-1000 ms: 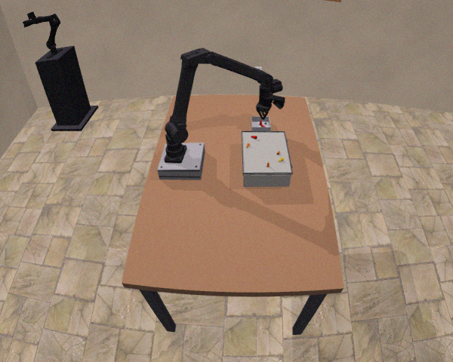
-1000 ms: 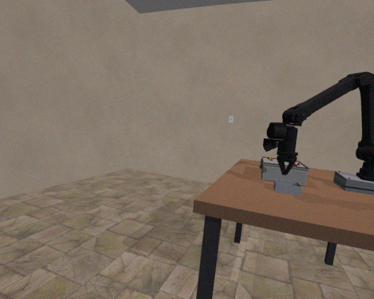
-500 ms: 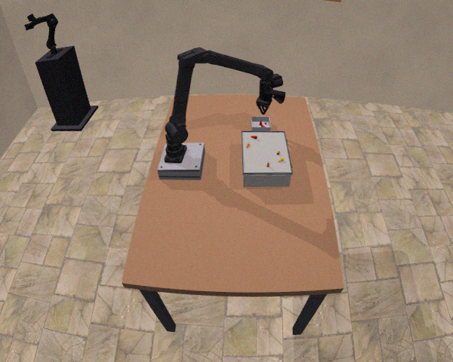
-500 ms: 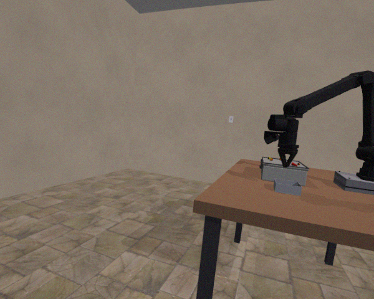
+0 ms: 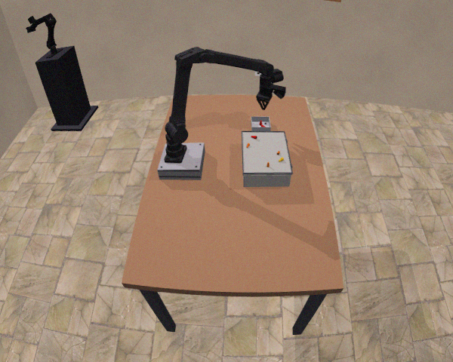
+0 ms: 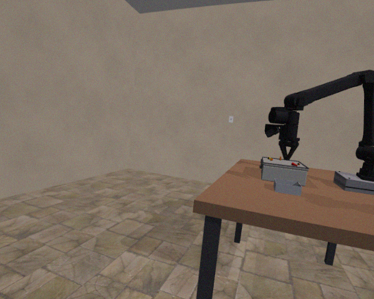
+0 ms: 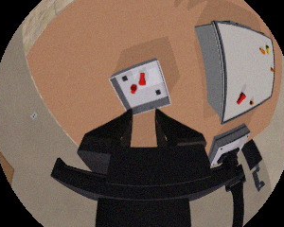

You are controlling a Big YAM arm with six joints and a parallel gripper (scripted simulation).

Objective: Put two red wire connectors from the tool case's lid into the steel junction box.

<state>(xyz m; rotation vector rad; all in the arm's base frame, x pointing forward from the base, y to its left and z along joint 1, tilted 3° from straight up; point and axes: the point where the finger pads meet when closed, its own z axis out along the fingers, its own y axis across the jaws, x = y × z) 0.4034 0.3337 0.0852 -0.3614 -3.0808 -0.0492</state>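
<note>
The small steel junction box (image 5: 254, 126) (image 6: 288, 188) (image 7: 118, 89) stands just behind the grey tool case (image 5: 266, 179) (image 6: 278, 174) (image 7: 206, 63). Two red wire connectors (image 5: 262, 124) (image 7: 142, 78) (image 7: 133, 89) lie inside the box. One more red connector (image 5: 254, 136) (image 6: 293, 164) (image 7: 240, 97) lies on the case's lid near its back left corner. My gripper (image 5: 263, 107) (image 6: 287, 158) (image 7: 143, 113) hangs above the junction box. Its fingers stand a little apart with nothing between them.
Several orange connectors (image 5: 248, 145) (image 5: 278, 152) (image 5: 268, 165) and a yellow one (image 5: 281, 159) lie on the lid. The arm's grey base plate (image 5: 191, 159) (image 6: 348, 183) sits left of the case. A second arm on a black pedestal (image 5: 63, 85) stands on the floor far left.
</note>
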